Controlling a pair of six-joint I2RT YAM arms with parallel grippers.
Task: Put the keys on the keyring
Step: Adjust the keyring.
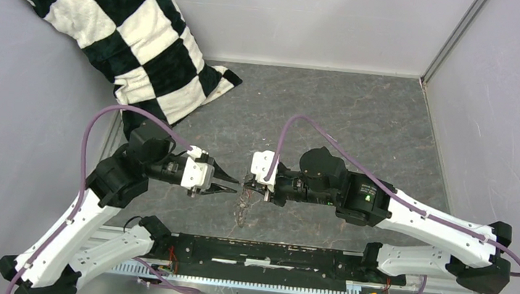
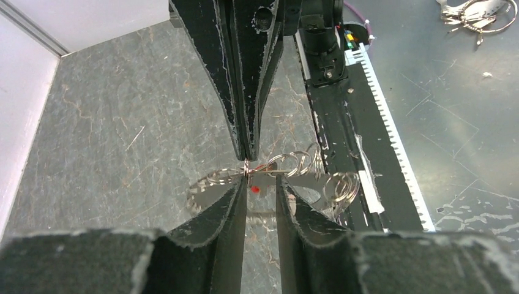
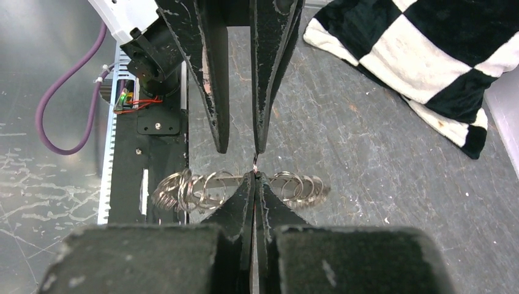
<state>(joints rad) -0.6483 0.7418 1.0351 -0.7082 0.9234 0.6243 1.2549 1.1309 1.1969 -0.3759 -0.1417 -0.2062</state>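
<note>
The keyring (image 1: 243, 207), a chain of small silver rings (image 2: 300, 164), hangs well above the table between my two grippers, which meet tip to tip. My right gripper (image 3: 255, 176) is shut on one thin ring of it. Seen from the left wrist, it reaches in from above as the right gripper (image 2: 246, 156). My left gripper (image 2: 262, 182) stands open, its left fingertip (image 2: 240, 184) right at the pinched ring. A speck of the red tag (image 2: 254, 190) shows in the gap. By that fingertip is a flat silver piece with a notched edge (image 2: 205, 187); whether it is the keys I cannot tell.
A black-and-white checked cushion (image 1: 123, 30) leans in the far left corner. The black rail (image 1: 268, 254) runs along the near table edge. Beyond it, on the metal surface, lies another bunch of rings and keys (image 2: 477, 15). Grey walls close in the table.
</note>
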